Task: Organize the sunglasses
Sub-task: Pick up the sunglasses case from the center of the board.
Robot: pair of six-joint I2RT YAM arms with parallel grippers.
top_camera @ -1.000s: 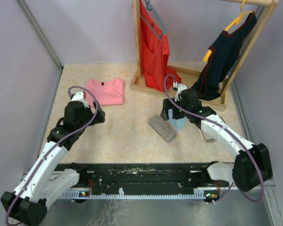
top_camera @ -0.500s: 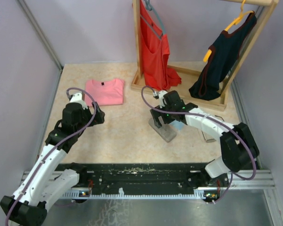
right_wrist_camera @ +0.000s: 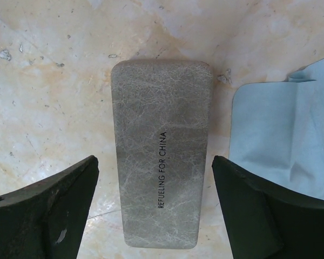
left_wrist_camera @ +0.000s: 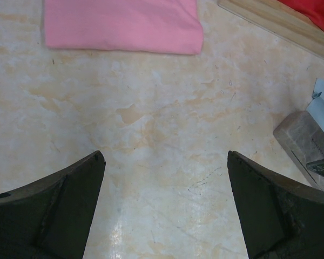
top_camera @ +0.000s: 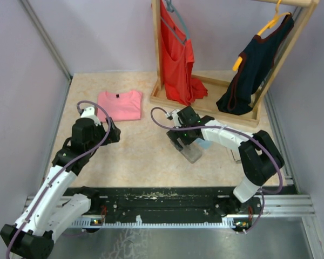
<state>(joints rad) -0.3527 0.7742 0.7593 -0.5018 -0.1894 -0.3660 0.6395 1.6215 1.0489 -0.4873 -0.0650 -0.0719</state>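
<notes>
The grey oblong case [right_wrist_camera: 161, 156] lies closed on the table, printed side up, and also shows in the top view [top_camera: 193, 154]. My right gripper [right_wrist_camera: 155, 162] hovers over it, open, one finger on each side and not touching. The same gripper [top_camera: 181, 141] sits at the case's far end in the top view. A light blue cloth [right_wrist_camera: 286, 140] lies just right of the case. The sunglasses [top_camera: 237, 157] show only as a thin dark outline beside my right arm's elbow. My left gripper [left_wrist_camera: 166, 156] is open over bare table, well to the left [top_camera: 111, 133].
A folded pink shirt [top_camera: 120, 103] lies at the back left. A wooden clothes rack [top_camera: 205, 102] stands at the back right with a red garment [top_camera: 175, 54] and a dark one [top_camera: 254, 70] hanging. Purple walls close in both sides.
My right gripper has turned and come down over the case, and its jaws have narrowed slightly. The left arm has not moved.
</notes>
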